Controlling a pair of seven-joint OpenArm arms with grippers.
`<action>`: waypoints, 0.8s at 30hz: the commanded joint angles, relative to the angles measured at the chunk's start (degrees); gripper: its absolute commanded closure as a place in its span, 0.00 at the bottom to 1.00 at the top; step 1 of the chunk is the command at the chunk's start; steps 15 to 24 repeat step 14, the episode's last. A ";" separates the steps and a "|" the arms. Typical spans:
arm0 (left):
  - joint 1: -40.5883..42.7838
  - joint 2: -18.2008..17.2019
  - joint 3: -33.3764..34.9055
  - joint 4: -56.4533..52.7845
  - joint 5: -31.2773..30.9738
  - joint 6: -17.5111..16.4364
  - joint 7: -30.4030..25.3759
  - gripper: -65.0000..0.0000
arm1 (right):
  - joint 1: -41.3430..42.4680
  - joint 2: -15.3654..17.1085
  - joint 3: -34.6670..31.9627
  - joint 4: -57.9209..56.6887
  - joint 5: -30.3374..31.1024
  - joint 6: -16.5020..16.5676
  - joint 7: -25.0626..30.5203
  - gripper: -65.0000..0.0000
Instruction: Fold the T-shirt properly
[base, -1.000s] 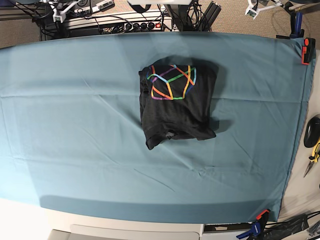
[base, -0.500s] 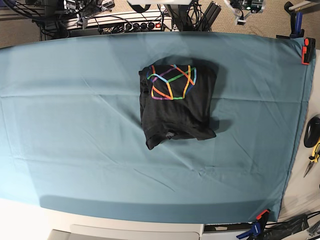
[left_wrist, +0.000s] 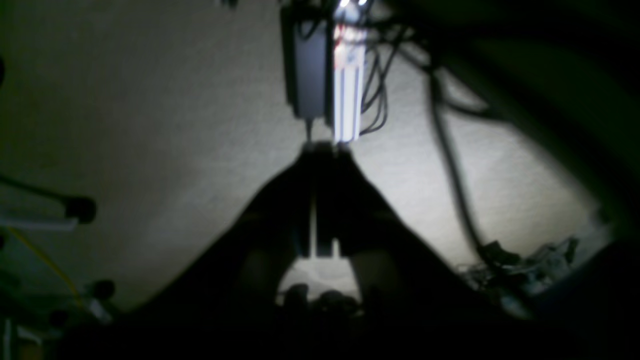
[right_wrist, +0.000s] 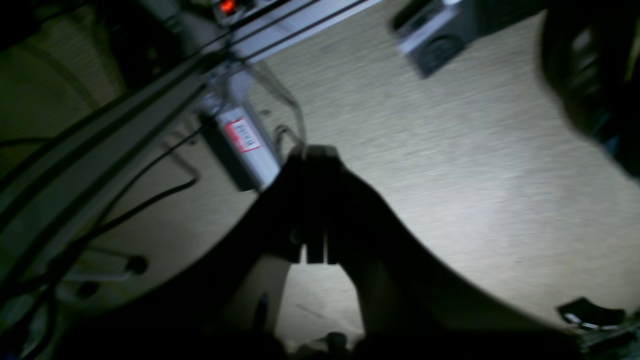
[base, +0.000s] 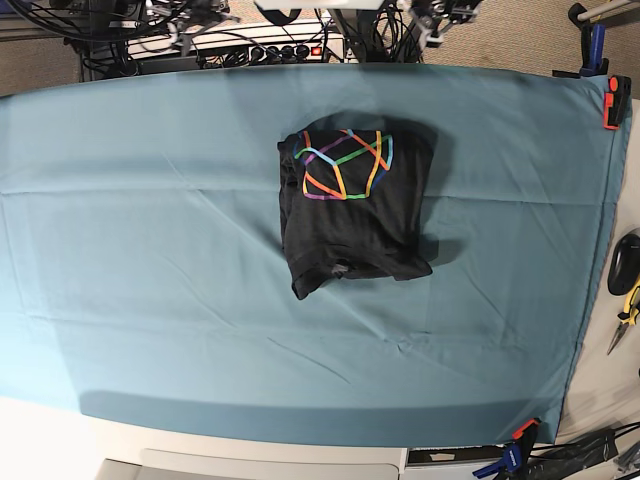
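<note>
The T-shirt (base: 355, 210) lies folded into a compact dark rectangle in the middle of the teal cloth (base: 150, 250), with its coloured line print facing up at the far end. Neither arm is near it. In the base view only bits of both arms show past the table's far edge. In the left wrist view, my left gripper (left_wrist: 322, 148) is shut with nothing in it, above pale carpet and cables. In the right wrist view, my right gripper (right_wrist: 314, 150) is likewise shut and empty, above carpet beside a metal rail. The shirt shows in neither wrist view.
An orange clamp (base: 612, 100) and a blue-and-orange clamp (base: 515, 452) pin the cloth at its right corners. Pliers (base: 627, 315) and a black object (base: 624, 262) lie off the right edge. A power strip (base: 270, 50) and cables sit behind the table.
Behind the table's far edge, both arms have swung inward toward the centre. The T-shirt has not moved.
</note>
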 joint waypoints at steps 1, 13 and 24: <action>-0.44 0.35 -0.04 -0.02 0.04 0.00 0.02 1.00 | 0.31 0.63 0.09 0.24 -0.04 0.11 0.66 1.00; -1.75 1.07 -0.04 -0.26 0.02 -0.20 0.04 1.00 | 0.46 -0.59 0.11 0.24 -1.25 0.09 0.79 1.00; -1.75 1.07 -0.04 -0.26 0.00 -0.17 0.02 1.00 | 0.46 -0.55 0.11 0.24 -1.27 0.07 0.98 1.00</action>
